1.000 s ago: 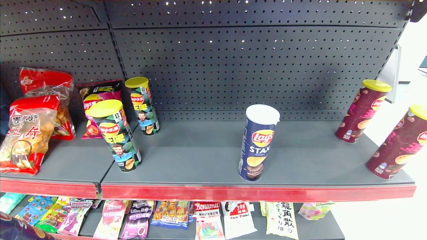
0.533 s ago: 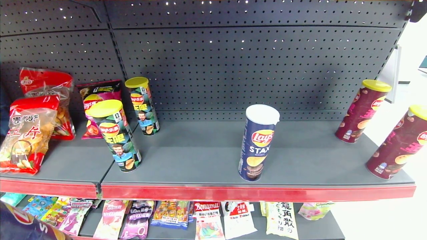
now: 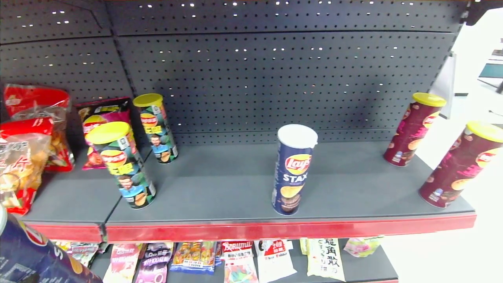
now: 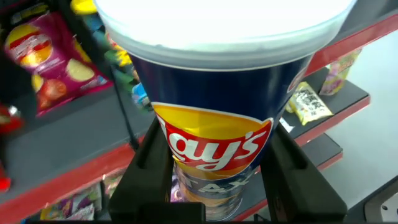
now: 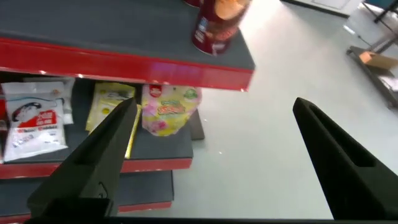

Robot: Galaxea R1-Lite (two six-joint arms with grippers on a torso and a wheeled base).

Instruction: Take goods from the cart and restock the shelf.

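L tool (image 4: 219, 177) clamped on blue chip can (image 4: 211, 87), 1 finger each side of its body. Can is low at front L of shelf (image 3: 235, 184), below its red edge. R tool (image 5: 211, 155) wide open, empty, by shelf's R end. 2nd blue can (image 3: 292, 169) upright mid-shelf.

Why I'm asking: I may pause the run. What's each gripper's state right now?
Left gripper: shut on the held blue chip can.
Right gripper: open, fingers apart, holding nothing.
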